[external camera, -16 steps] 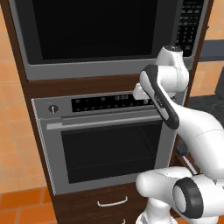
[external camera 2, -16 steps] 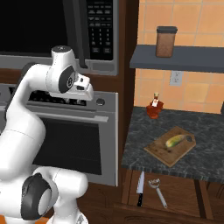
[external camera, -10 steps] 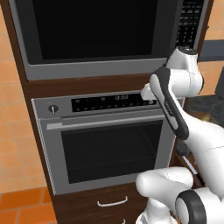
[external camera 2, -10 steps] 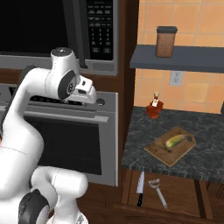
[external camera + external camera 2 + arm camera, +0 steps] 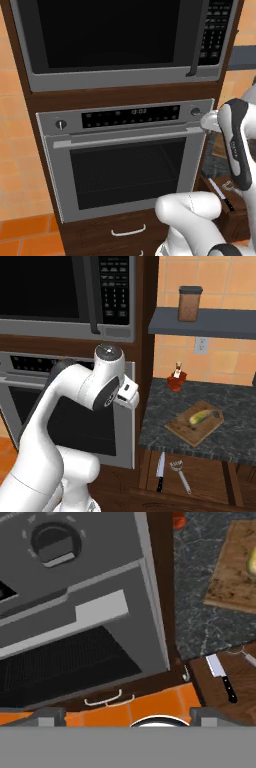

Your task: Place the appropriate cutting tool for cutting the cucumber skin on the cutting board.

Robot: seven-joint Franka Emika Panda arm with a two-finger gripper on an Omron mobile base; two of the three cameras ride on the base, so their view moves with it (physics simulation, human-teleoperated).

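The peeler [image 5: 180, 474] is a small silvery-grey metal utensil with a looped head and a thin straight handle. It lies flat in an open wooden drawer [image 5: 200, 483] below the counter edge, its looped end pointing toward the counter. Just beside it on the left lies a knife [image 5: 160, 471] with a pale blade and a black handle; the two are close but apart. The knife [image 5: 220, 676] also appears in the hand view, with part of the peeler [image 5: 246, 656] at the right edge.

The cutting board [image 5: 183, 429] is a flat brown wooden rectangle with visible grain, resting at an angle on the dark speckled counter [image 5: 230, 406]. The cucumber [image 5: 200, 416], a small yellow-green oval, lies on the board.

The arm's hand is raised in front of the oven [image 5: 30, 391], well apart from the drawer and the board. The claw is wide open: the fingertips are visible far apart at the bottom corners of the hand view.
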